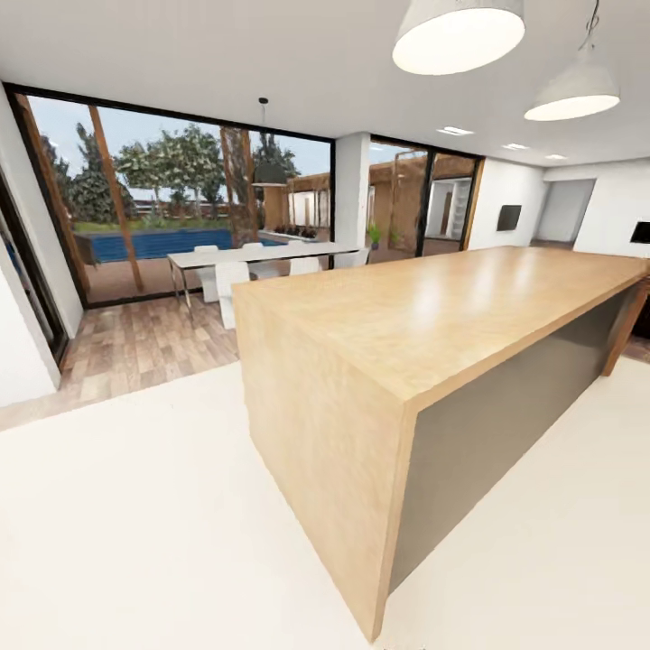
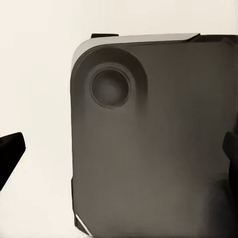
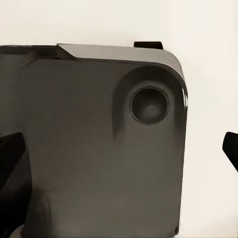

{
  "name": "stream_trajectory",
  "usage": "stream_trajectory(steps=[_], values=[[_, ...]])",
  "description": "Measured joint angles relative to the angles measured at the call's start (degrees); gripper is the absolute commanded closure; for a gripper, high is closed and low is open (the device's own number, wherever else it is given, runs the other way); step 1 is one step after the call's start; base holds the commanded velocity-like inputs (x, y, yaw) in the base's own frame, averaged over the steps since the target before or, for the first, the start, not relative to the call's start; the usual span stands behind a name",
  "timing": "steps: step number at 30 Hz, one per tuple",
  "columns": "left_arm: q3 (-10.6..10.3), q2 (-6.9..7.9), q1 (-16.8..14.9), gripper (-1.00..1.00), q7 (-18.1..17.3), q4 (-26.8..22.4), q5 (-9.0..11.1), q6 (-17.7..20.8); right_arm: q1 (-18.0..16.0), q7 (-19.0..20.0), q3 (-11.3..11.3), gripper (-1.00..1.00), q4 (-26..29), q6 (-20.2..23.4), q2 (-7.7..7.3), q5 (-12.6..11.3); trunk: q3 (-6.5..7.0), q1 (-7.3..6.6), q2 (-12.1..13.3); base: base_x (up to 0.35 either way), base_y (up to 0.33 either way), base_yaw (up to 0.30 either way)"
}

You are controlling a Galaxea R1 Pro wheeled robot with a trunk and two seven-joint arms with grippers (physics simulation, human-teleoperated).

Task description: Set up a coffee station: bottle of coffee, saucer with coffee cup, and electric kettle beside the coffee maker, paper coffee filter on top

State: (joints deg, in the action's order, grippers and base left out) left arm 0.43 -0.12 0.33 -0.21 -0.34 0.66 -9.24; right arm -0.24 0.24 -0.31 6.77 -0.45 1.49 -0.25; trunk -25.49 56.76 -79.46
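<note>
In the open-plan room, beside a long wooden island (image 1: 433, 316) with a bare top: robot in transit, none of the coffee things or any container in sight, so where they stand cannot be told. Left gripper (image 2: 119, 158) and right gripper (image 3: 119, 153) both spread wide and empty, hanging over the robot's dark base (image 2: 158, 148). Judged step: still seeking the kitchen shelf and countertop; next calls for driving or turning until they show.
</note>
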Motion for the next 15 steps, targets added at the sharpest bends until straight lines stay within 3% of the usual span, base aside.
stream_trajectory(steps=[15], values=[[1.3,0.09,0.0,-1.00,0.1,0.0,0.0,0.2,0.0,0.0,0.0,-1.00,0.0,-0.7,0.00,0.0,1.69,-3.30,6.0,0.000,0.000,-0.199]])
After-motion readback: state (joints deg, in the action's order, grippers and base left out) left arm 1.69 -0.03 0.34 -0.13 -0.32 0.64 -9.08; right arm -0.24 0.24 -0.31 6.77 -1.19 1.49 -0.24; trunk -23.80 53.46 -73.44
